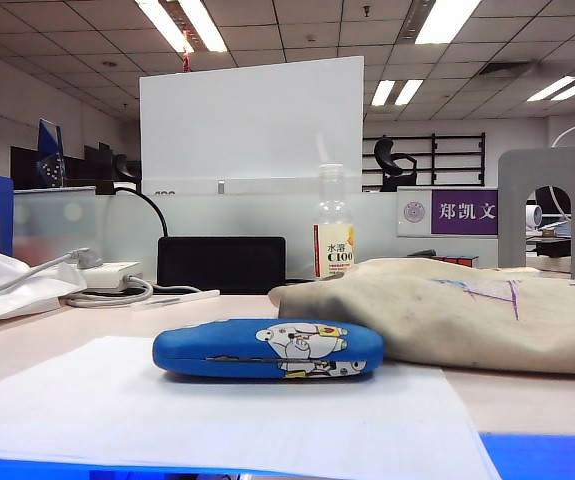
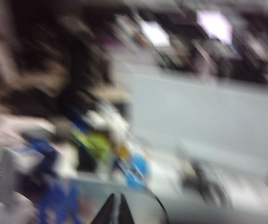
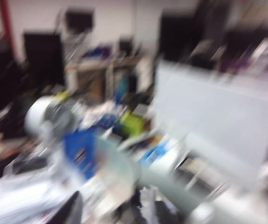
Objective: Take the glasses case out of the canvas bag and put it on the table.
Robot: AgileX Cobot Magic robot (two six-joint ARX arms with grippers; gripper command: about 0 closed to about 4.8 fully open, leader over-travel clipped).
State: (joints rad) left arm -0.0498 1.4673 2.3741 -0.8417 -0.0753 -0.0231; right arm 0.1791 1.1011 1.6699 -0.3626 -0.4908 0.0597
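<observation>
case: glasses case (image 1: 268,349) lies on white paper (image 1: 207,420) on the table (image 1: 527,395), just left of the canvas bag (image 1: 457,315), long axis sideways | left gripper (image 2: 114,210) pressed together, empty | right gripper (image 3: 113,212) too blurry to call | neither claw's near it, task looks done

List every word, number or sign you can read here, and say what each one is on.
"C100", under two Chinese characters reading "水溶": label of the clear bottle.
"郑凯文": purple nameplate on the partition.
Blue lettering on the canvas bag: cut off at the picture's edge, unreadable.
Glasses case: cartoon print only, no text.
Both wrist views: too blurred to read.
</observation>
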